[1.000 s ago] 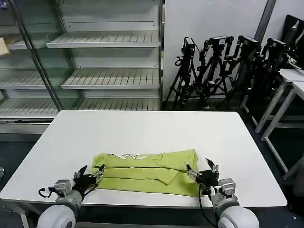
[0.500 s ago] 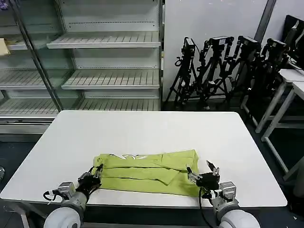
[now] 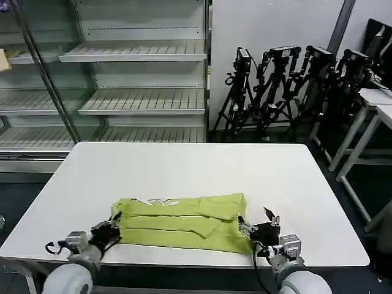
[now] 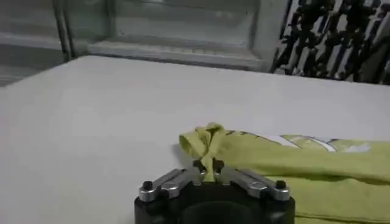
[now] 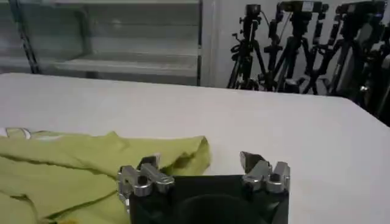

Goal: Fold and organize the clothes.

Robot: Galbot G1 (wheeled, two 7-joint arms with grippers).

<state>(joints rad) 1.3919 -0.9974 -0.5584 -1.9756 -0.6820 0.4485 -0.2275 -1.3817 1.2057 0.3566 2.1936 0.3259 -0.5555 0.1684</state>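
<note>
The clothes are one lime T-shirt (image 3: 184, 220), folded into a long band near the table's front edge, with the white collar mark at its far side. My left gripper (image 3: 111, 229) is at the band's left end, shut on a bunched fold of the shirt (image 4: 210, 143) that stands up between its fingertips (image 4: 209, 165). At the band's right end my right gripper (image 3: 257, 226) stands open. In the right wrist view the shirt's corner (image 5: 183, 155) lies just in front of one finger (image 5: 148, 164), and the gap of the gripper (image 5: 200, 163) is mostly over bare table.
The white table (image 3: 184, 171) has free room behind and on both sides of the shirt. Beyond it stand empty metal shelves (image 3: 135, 98) and a row of black tripods (image 3: 294, 86). Other white tables (image 3: 376, 104) are at the far right.
My left gripper has shut on the shirt's left end and drawn back to the left. The whole band has slid slightly left with it. The right gripper stays open, shifted slightly left.
</note>
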